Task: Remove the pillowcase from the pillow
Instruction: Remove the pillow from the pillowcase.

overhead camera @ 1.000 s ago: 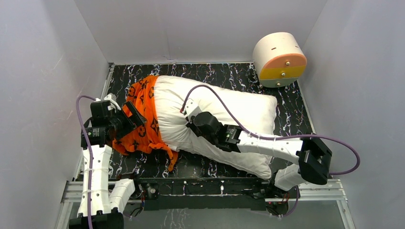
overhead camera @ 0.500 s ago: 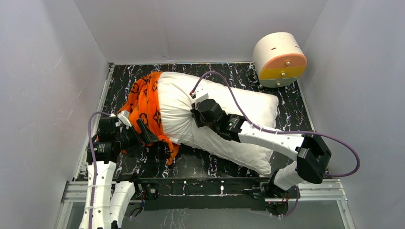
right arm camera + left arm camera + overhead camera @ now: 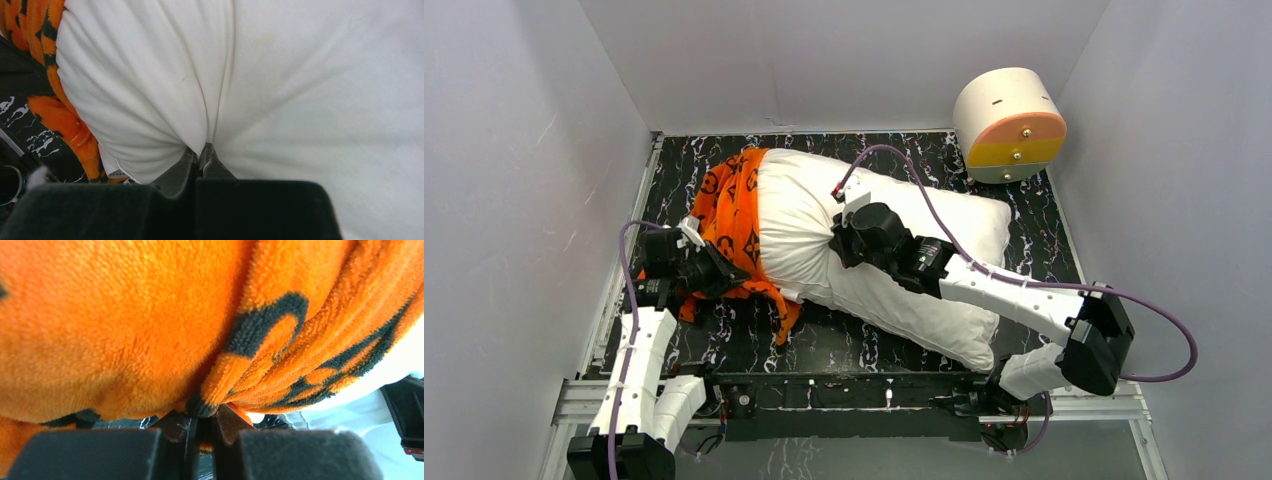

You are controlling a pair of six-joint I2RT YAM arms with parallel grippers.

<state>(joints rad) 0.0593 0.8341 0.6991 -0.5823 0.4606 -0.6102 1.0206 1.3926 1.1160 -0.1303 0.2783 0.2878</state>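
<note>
Pillow: the pillow (image 3: 904,255) lies slantwise across the black marbled table (image 3: 844,345), bare white over most of its length. Since a second ago it has shifted a little toward the far wall.
Pillowcase: the pillowcase (image 3: 734,215) is bunched into an orange band around the pillow's left end, and a loose tail hangs toward the near edge.
Right gripper: the right gripper (image 3: 201,159) remains pressed together on a pucker of the pillow's white cloth near the middle, anchoring it.
Left gripper: the left gripper (image 3: 202,421) was spread wide a second ago. It has since dropped to the cover's near side and closed, and it now pinches a fold of orange plush.
Meaning: both holds look set, so a leftward pull against the anchored pillow should draw the last of the cover off.
</note>
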